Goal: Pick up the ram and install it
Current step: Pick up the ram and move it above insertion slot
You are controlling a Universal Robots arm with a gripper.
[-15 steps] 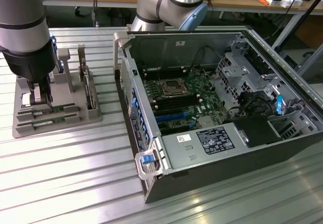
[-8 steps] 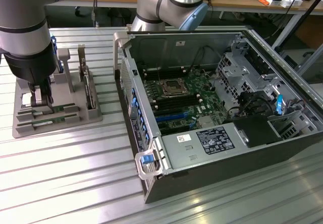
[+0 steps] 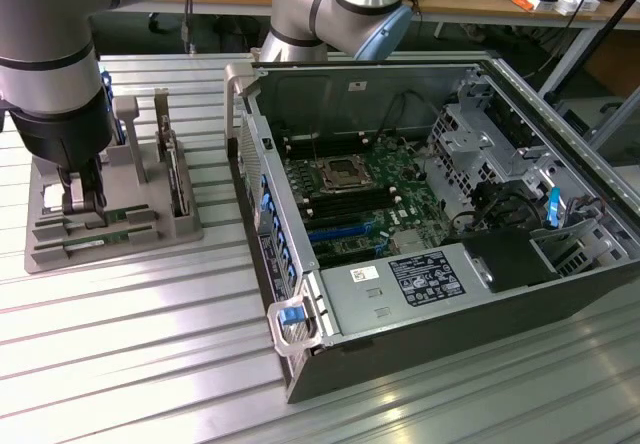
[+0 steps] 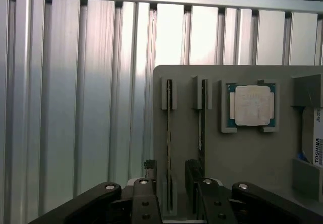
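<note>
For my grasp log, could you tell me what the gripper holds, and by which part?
Nothing is held: the open gripper straddles the ram in its grey holder.

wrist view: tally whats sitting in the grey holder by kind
ram sticks: 2
processor chip: 1
hard drive: 1
total: 4

I see the ram (image 4: 169, 148) edge-on, a thin, narrow board. It stands on edge in a slot of the grey holder (image 4: 242, 153).
</note>
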